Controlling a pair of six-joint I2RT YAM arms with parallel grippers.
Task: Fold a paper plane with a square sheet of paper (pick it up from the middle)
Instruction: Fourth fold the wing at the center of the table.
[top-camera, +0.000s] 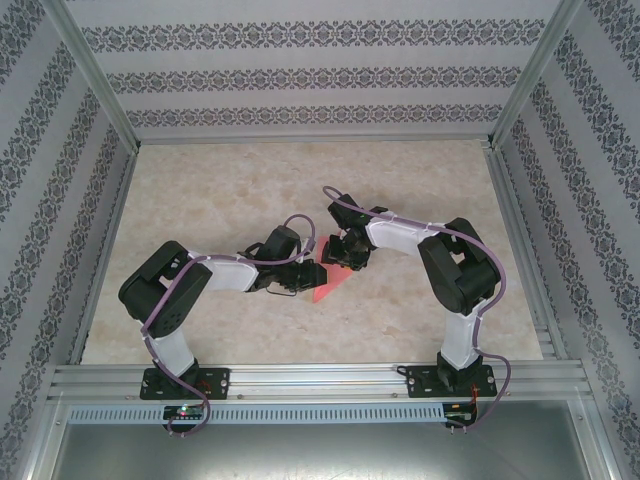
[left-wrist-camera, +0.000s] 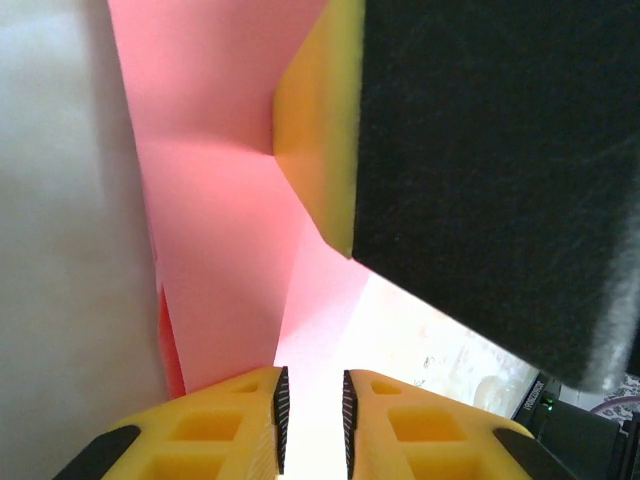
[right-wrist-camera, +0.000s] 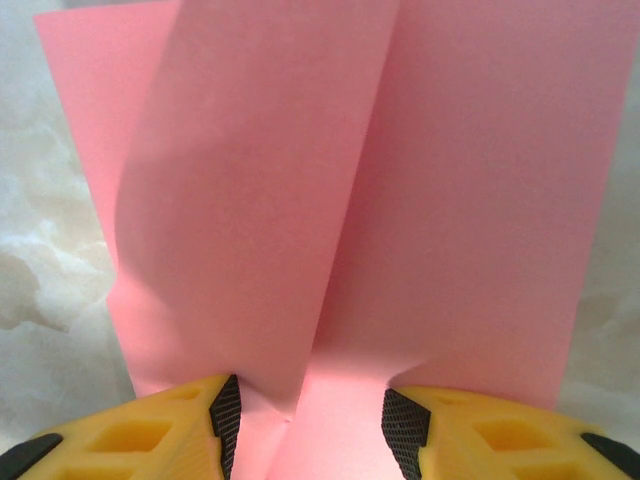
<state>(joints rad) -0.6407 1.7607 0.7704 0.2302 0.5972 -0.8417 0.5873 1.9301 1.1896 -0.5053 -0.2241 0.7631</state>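
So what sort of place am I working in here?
Most likely a purpose-built enclosed robot test cell, not a home: bare aluminium frame posts, flat wall panels with striped damask wallpaper, and a beige marble-look tabletop fenced by them.

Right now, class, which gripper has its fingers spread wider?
The right gripper: its fingers stand well apart, pink paper showing between them; the left gripper leaves only a narrow slit.

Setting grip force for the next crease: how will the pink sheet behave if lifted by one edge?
Probably floppy: the pink sheet looks very thin, with light glowing through it in the left wrist view. Likely springy: its creased panels sit at an angle, not flat. Seems light enough to slide on the smooth table if pushed.
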